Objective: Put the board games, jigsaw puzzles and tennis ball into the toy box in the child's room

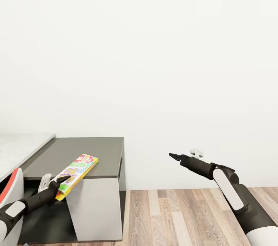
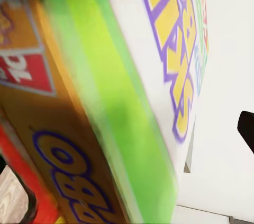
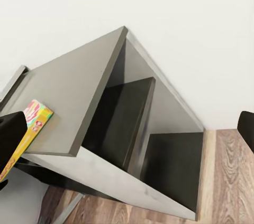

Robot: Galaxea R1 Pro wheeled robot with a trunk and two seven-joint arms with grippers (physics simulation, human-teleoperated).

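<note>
Transport step, by my reading: left gripper [image 1: 58, 184] holds the flat yellow cardboard board game box with purple "SKIP-BO" lettering and green-red patches [image 1: 77, 170], fingers spread wide at its near end, box tilted up and hanging over the front edge of the low dark grey side unit [image 1: 83, 152]

- Left wrist view: the box fills the picture at close range, green edge and purple letters blurred; lies right against the camera, with a gap to the dark finger at right
- Right gripper [image 1: 184, 156] hangs out over the light wood-plank floor [image 1: 185, 215], well apart from the box; carries nothing; two dark fingertips show, spread wide open
- Right wrist view: looks onto the side unit's open dark compartments, yellow box [image 3: 26, 129] at its top near edge
- Pale grey-white desk top [image 1: 23, 147] joins the unit at the left; plain white wall [image 1: 154, 64] behind
- A red-and-white rounded object [image 1: 13, 190] shows at lower left, identity unclear

Judgement: one game in hand, toy box not located yet. Next move calls for turning along the desk to find the box, keeping the game level and clear of the unit's edge, then lowering it in flat
</note>
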